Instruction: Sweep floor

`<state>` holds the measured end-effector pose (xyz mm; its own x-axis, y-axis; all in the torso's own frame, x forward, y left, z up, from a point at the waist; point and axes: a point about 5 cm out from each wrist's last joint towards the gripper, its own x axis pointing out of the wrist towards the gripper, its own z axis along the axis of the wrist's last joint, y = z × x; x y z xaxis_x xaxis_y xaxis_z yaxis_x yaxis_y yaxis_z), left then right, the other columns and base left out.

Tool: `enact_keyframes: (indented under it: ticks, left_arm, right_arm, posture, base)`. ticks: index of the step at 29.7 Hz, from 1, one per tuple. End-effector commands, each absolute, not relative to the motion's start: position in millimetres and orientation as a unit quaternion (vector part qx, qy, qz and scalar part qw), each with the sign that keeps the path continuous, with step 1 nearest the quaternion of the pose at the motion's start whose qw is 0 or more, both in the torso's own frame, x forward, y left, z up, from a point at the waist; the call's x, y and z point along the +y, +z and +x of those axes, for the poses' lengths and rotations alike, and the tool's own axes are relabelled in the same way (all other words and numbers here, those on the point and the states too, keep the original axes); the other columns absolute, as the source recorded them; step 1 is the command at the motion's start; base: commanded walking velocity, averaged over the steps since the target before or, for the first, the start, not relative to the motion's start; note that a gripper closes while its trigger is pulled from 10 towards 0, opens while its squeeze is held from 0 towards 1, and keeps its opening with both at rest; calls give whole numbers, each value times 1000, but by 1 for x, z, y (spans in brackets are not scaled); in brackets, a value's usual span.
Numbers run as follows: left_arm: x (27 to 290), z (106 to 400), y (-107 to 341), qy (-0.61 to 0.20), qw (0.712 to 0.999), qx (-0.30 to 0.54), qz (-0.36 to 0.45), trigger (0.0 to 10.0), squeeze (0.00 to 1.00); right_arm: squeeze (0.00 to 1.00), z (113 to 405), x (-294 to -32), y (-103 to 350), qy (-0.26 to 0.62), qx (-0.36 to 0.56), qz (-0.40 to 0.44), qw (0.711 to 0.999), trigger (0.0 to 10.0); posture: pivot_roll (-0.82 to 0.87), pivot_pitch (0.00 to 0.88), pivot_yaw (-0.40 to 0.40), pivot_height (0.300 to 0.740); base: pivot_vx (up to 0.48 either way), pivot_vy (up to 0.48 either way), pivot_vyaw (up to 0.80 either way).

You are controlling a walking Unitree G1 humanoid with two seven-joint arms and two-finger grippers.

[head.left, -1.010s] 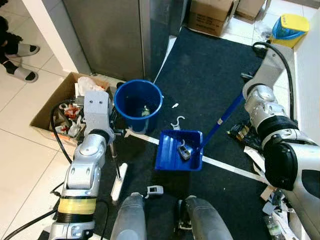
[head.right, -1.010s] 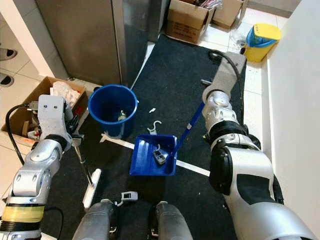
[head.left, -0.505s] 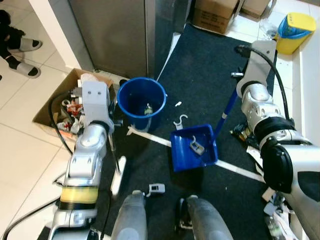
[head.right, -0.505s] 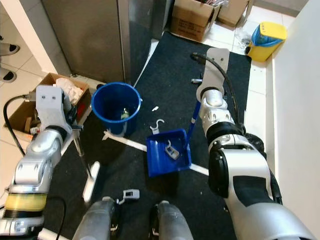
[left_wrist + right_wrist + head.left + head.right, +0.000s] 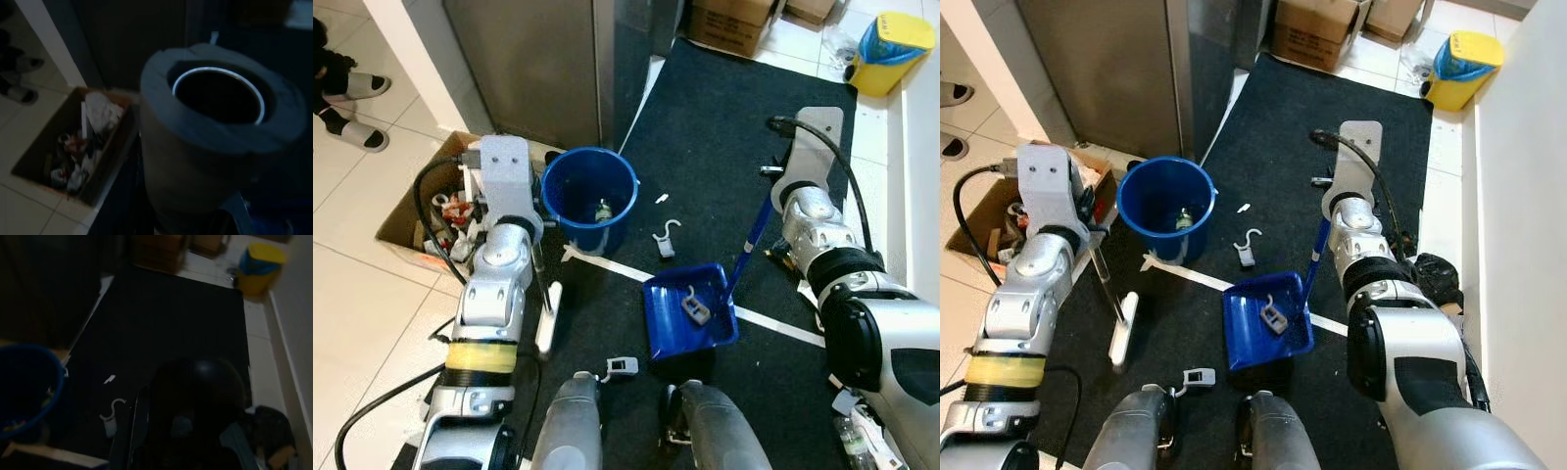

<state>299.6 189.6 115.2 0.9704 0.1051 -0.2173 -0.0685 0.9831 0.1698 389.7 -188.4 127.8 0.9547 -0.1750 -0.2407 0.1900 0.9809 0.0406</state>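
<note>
In the left eye view the right arm reaches out over the black mat [image 5: 724, 117], and a blue dustpan handle [image 5: 750, 238] slants down from under its wrist to one blue dustpan [image 5: 689, 313] tilted on the mat, probably held angled so that swept bits stay in the tray; one grey clip-like piece [image 5: 693, 306] lies inside it. The right end effector is hidden under the wrist, so I cannot tell whether it is clamped on the handle. The left arm stands over a thin broom pole [image 5: 539, 284] that runs down to a pale broom head [image 5: 547, 318] resting on the mat beside the dustpan, a sensible pose for pushing debris across; the left end effector's fingers are hidden too, and I cannot tell their state. One blue bucket [image 5: 590, 196] stands close by, presumably to take the sweepings, with a small scrap at its bottom. In the right eye view the loose litter counts three: a white hook [image 5: 1246, 247], a tiny white scrap [image 5: 1243, 209], and a small grey clip [image 5: 1197, 376] near the robot's feet. One open cardboard box [image 5: 979, 227] of clutter sits on the tiles, and one yellow bin [image 5: 1458, 67] stands far off. The left wrist view is dark, with a round grey tube end [image 5: 215, 117] up close and the box behind. The right wrist view is dim, with the hook and bucket rim faintly visible.
</note>
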Motion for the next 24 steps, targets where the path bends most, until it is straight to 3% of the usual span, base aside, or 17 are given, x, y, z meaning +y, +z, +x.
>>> enact_keyframes:
  ticks: [1,8,24]
  left_arm:
    - [193,295,112,40,986,123,102,10000,0]
    - [194,274,97,43,983,150,95,10000,0]
    - [188,274,98,48,985,143,78,10000,0]
  right_arm:
    - [0,400,-187,153,-95,80,56,991,10000]
    - [0,421,-178,224,-86,2,62,994,10000]
    - [0,428,-181,329,-71,-98,39,992,10000]
  posture:
    - [129,106,-49,740]
    - [155,87,-95,740]
    - [148,63,-120,740]
  base:
    - [0,0,0]
    - [0,0,0]
    - [0,0,0]
